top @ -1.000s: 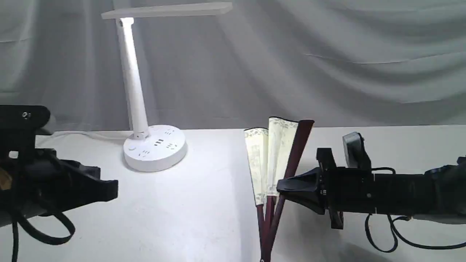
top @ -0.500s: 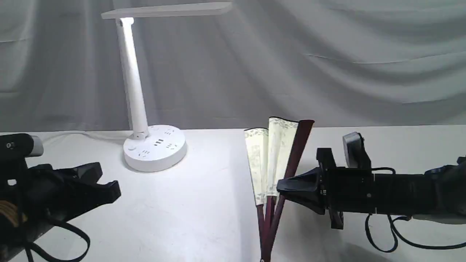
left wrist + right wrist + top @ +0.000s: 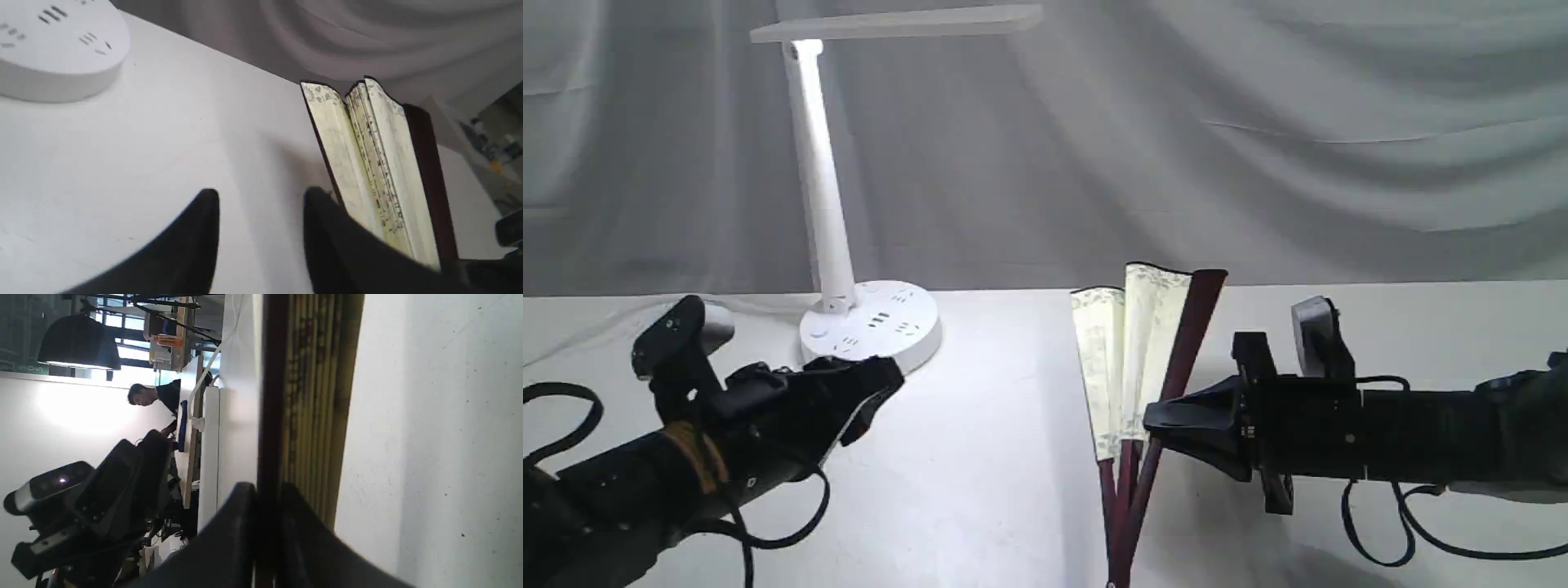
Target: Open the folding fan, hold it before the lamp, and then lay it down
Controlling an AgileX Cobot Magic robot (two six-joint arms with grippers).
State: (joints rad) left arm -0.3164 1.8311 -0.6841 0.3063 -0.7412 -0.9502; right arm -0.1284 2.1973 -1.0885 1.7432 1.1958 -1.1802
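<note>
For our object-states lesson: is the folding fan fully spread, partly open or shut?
Partly open. The folding fan shows only a few cream pleats splayed beside its maroon guard, held by the right gripper.

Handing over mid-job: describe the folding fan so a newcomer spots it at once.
Find the white lamp at the back of the white table, then look right of its round base in the exterior view. The folding fan stands there nearly upright, partly spread, a dark guard pinched by the right gripper. Only it has cream pleats and maroon sticks.
</note>
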